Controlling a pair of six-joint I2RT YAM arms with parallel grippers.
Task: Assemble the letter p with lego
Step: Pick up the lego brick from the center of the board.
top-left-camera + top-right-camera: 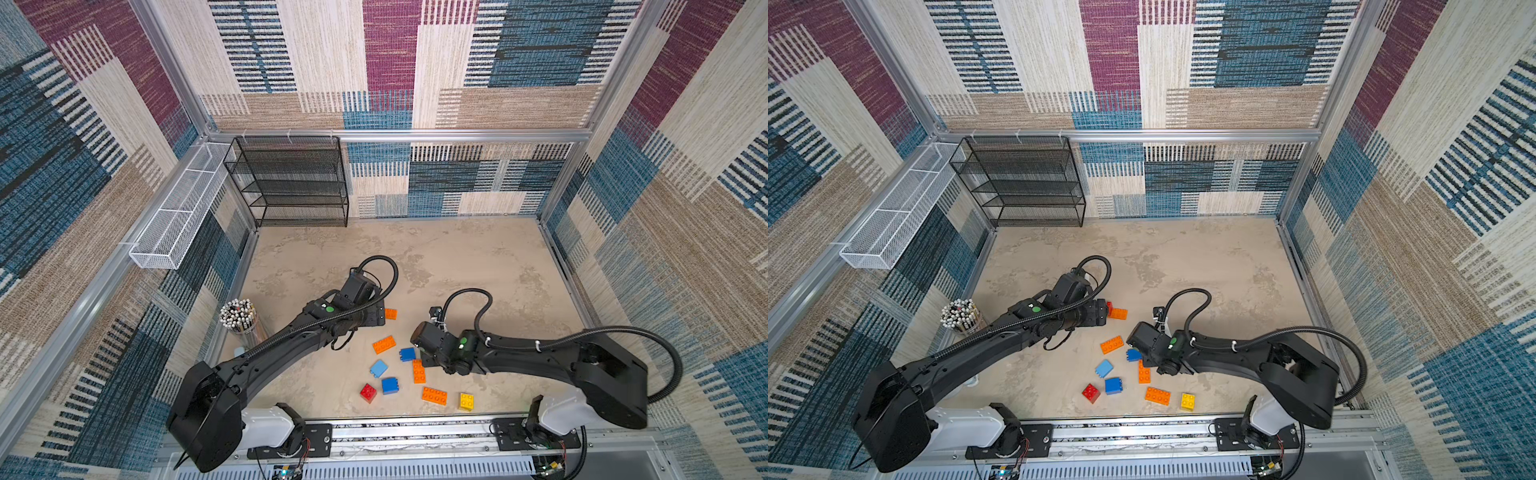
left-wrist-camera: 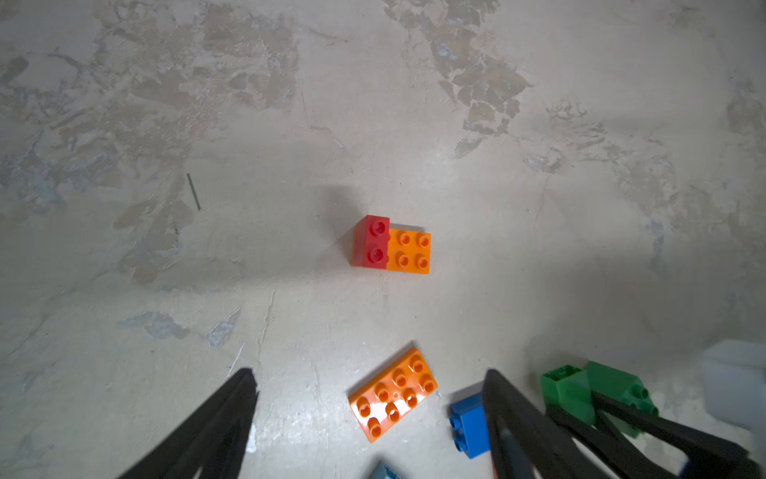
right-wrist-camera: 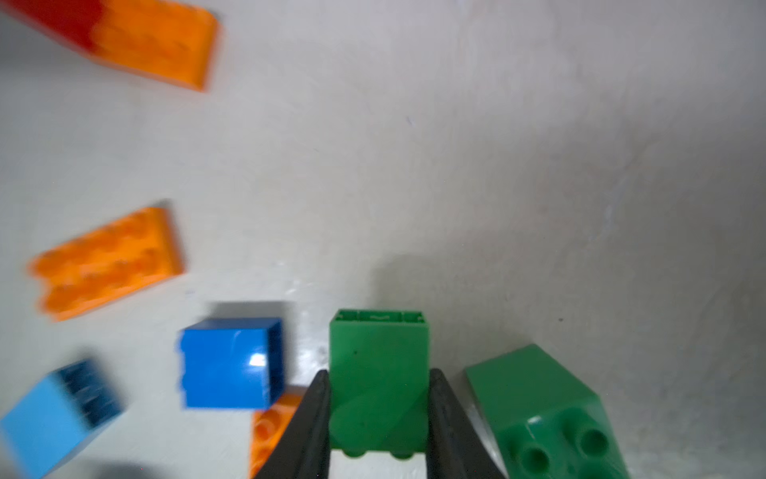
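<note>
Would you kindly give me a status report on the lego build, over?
Left pincer open, empty. Right pincer shut on green brick. Red brick stacked on one end of orange brick. Second green brick lies close beside the held one.

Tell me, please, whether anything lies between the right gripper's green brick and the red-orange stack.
Nothing visible: bare table lies between the green brick and the stack; the loose orange brick sits aside.
</note>
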